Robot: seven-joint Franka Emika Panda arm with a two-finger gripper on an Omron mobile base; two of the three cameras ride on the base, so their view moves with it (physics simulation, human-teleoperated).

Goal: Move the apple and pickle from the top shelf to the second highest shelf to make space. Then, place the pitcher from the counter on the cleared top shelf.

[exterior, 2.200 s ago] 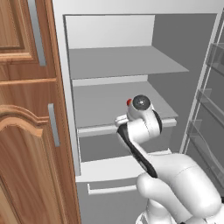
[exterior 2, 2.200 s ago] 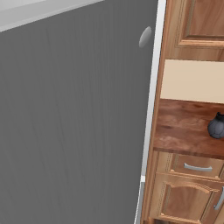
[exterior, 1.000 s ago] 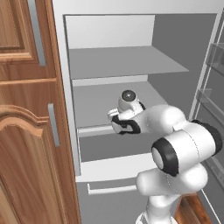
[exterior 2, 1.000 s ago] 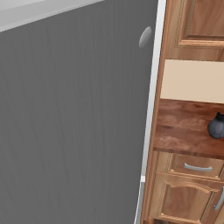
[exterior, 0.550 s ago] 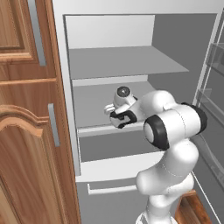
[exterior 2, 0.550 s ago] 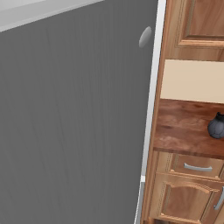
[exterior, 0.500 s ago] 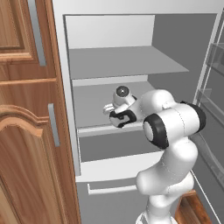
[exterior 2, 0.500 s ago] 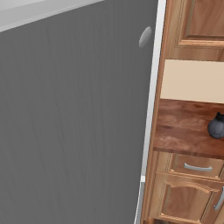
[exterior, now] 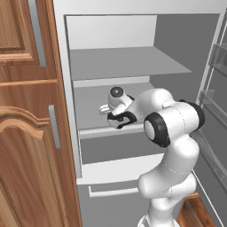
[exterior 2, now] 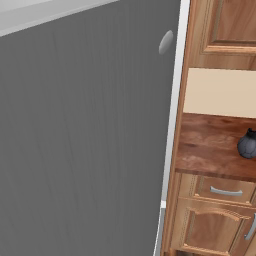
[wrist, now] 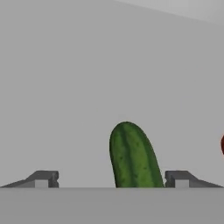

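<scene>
between the two dark fingertips (wrist: 43,178), spread wide apart and gripping nothing, lies the pickle (wrist: 132,156), closer to the right-hand tip and touching neither. it rests on a pale grey shelf, its long body pointing away from the hand, so the spread jaws look set either to take it across its slim width or to have just let it go; i cannot tell which from this. a sliver of dark red at the right edge of the hand view is likely the apple (wrist: 222,145), near the pickle but apart from it.

further out, the gripper (exterior: 111,116) reaches into the open fridge, low over the second highest shelf (exterior: 95,106), with the white arm bent sideways to fit under the slab above. the top shelf (exterior: 124,62) looks bare, which suggests both small items are already down. off to the side, the pitcher (exterior 2: 247,143) stands on the counter (exterior 2: 210,145), waiting its turn.
</scene>
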